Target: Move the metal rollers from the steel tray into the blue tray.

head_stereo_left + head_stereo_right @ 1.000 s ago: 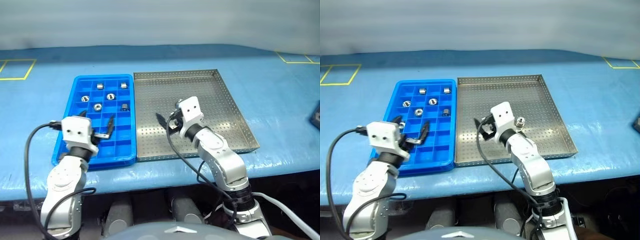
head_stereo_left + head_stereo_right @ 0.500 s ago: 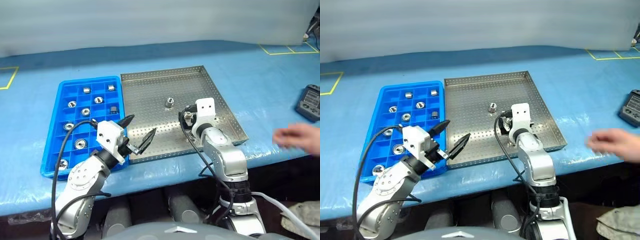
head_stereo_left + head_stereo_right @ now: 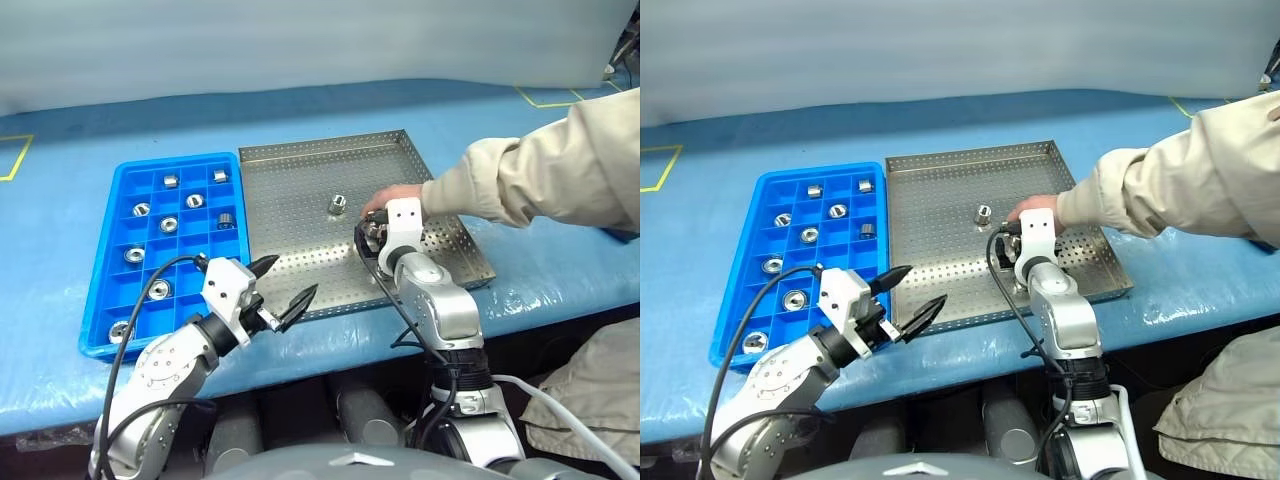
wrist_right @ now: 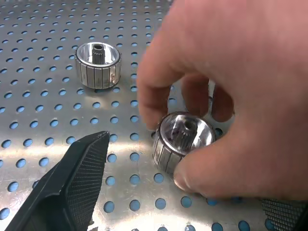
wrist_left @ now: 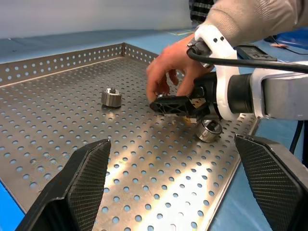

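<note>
The steel tray lies mid-table with the blue tray to its left. Two metal rollers are loose in the steel tray. A person's hand pinches a third roller on the perforated floor, right in front of my right gripper, which is open with one of its fingers beside that roller. My left gripper is open and holds nothing, above the steel tray's front left rim. Several rollers sit in the blue tray's compartments.
The person's beige sleeve reaches in from the right, across the steel tray's right side. The table has a blue cover with yellow tape marks. Its front edge runs just below both trays.
The camera has swung right. A person's arm has come in from the right and its hand has taken a roller in front of my right gripper. My left gripper moved right, off the blue tray.
</note>
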